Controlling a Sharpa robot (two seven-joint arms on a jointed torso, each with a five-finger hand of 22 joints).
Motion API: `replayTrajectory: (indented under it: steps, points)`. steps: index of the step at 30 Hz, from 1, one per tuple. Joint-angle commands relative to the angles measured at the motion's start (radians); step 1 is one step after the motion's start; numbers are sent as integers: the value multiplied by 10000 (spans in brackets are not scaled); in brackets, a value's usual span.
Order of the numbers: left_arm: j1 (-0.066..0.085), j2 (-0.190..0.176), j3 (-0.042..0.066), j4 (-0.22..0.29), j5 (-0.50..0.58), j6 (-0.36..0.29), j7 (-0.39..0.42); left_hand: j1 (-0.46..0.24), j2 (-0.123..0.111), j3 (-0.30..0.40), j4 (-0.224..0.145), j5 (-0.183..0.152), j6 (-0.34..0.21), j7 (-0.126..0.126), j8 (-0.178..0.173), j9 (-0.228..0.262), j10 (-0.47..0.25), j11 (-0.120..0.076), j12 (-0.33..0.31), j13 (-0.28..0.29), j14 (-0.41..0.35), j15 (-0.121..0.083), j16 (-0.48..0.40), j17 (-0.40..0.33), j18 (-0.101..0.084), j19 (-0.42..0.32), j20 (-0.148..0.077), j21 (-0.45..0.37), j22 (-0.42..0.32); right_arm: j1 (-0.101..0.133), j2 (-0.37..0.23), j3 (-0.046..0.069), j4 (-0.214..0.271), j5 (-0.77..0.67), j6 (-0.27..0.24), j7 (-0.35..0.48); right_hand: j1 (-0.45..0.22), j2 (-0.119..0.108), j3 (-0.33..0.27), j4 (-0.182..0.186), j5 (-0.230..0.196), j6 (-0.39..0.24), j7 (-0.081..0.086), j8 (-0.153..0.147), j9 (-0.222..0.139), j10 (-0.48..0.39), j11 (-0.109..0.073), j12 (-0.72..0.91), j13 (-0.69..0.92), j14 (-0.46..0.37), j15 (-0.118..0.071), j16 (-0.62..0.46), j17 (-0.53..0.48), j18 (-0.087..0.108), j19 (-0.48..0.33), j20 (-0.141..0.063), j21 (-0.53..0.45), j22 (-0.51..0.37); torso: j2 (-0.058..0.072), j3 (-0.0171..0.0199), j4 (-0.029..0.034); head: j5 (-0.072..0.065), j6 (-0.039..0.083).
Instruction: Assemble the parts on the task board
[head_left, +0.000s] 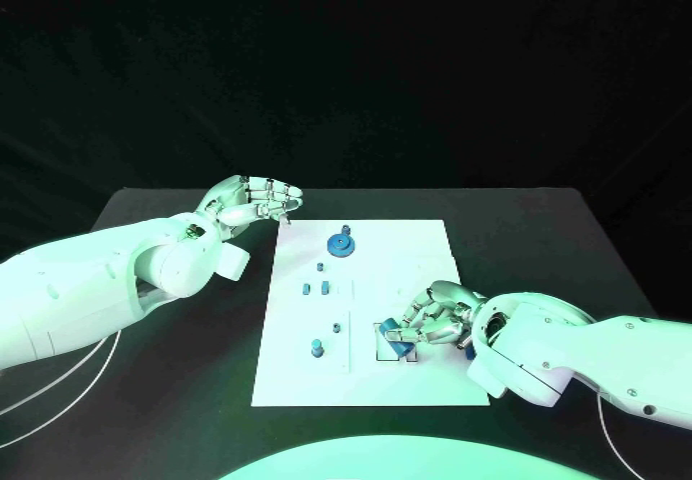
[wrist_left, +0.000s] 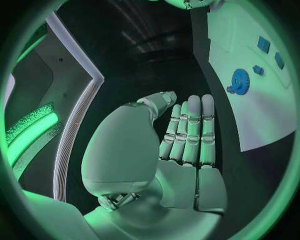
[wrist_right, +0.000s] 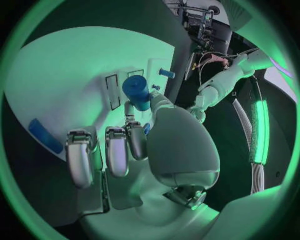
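The white task board (head_left: 361, 370) lies in the middle of the black table. A blue gear (head_left: 342, 243) stands near its far edge, and several small blue parts (head_left: 317, 289) sit in its left half. My right hand (head_left: 437, 314) rests over the board's right side and pinches a blue cylinder part (wrist_right: 136, 91) between thumb and finger, by a framed slot (head_left: 397, 347). My left hand (head_left: 257, 203) hovers off the board's far left corner with its fingers curled in and nothing in them. The left hand (wrist_left: 184, 142) has the gear (wrist_left: 240, 81) and board (wrist_left: 250, 120) beside it.
A flat blue piece (wrist_right: 45, 135) lies on the board (wrist_right: 69, 75) beside my right hand (wrist_right: 144, 145), and a small blue peg (wrist_right: 166, 73) stands farther off. Bare black table (head_left: 173, 400) flanks the board on both sides.
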Motion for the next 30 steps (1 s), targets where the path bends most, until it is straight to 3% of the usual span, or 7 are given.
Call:
replayTrajectory:
  steps: [1, 10, 11, 16, 23, 27, 30]
  points:
    - [5, 4, 7, 30, 64, 179, 28, 2, 98, -23, -16, 5, -44, -8, 44, 16, -69, 2, 62, -15, -58, -23, -45, -13, 135, -62, -8, -52, -13, -13, 52, 0, -41, -483, 104, -69, -169, -27, 42, -3, -56, 152, -135, 52, 614, 52, 21, -72, 884, 779, -46, 47, 1215, -64, 1046, -79, 44, 2631, -9, -4, -2, 9, 2]
    - [6, -12, 7, 36, 65, 181, 11, -10, 99, -30, -14, 2, -42, -7, 59, 17, -83, 3, 66, -23, -70, -21, -43, -19, 134, -71, -6, -60, -14, -13, 178, 1, -160, -900, 491, -210, -681, -223, 5, -7, -460, 133, -129, 106, 640, 22, 30, -187, 812, 766, -40, 21, 1161, -64, 1046, -73, 44, 2631, -9, -9, 0, 10, -8]
    - [6, -14, 7, 37, 65, 181, 9, -10, 99, -30, -14, 2, -42, -7, 59, 17, -83, 3, 66, -23, -70, -21, -43, -19, 134, -71, -6, -60, -14, -13, 189, 1, -171, -948, 497, -218, -913, -293, -137, -8, -146, 126, -133, 134, 660, 14, 29, -213, 797, 763, -40, 14, 1148, -64, 1046, -73, 44, 2631, -9, -10, 1, 5, -6]
    - [6, -27, 7, 40, 65, 181, -3, -10, 99, -30, -14, 2, -42, -7, 59, 17, -83, 3, 66, -23, -70, -21, -43, -19, 134, -71, -6, -60, -14, -13, 235, 1, -221, -1187, 476, -242, -1663, -223, -1020, 9, -762, 79, -169, 293, 767, -5, 1, -308, 744, 765, -63, 5, 1153, -64, 1046, -88, 44, 2631, -8, -6, 2, -9, 7]
    - [6, -42, 7, 46, 65, 173, -23, -17, 99, -34, -11, 2, -49, -4, 60, 15, -89, 5, 69, -26, -73, -19, -42, -21, 134, -73, -5, -64, -15, -13, 269, 1, -261, -1572, 447, -243, -1979, -45, -2182, 35, -1509, -21, -169, 427, 863, -27, 2, -376, 712, 765, -62, -7, 1152, -64, 1046, -89, 44, 2631, -8, -5, -3, -16, 14]
    - [6, -50, 7, 49, 65, 167, -28, -17, 99, -34, -11, 2, -49, -4, 60, 15, -89, 5, 69, -26, -73, -19, -42, -21, 134, -73, -5, -64, -15, -17, 252, 0, -236, -1736, 443, -222, -1947, 20, -2273, 25, -1479, -32, -171, 445, 875, -30, 3, -385, 708, 765, -62, -9, 1152, -64, 1046, -87, 44, 2631, -8, 1, 1, -38, 18]
    - [6, -55, 7, 48, 65, 165, -30, -19, 97, -35, -12, 2, -58, -1, 59, 13, -94, 6, 70, -29, -77, -18, -42, -23, 134, -76, -4, -67, -16, -27, 195, 0, -183, -1783, 441, -168, -1553, 193, -2344, 1, -946, -64, -173, 483, 900, -19, -2, -373, 723, 767, -65, -10, 1159, -64, 1046, -90, 44, 2631, -9, 5, -3, -41, 27]
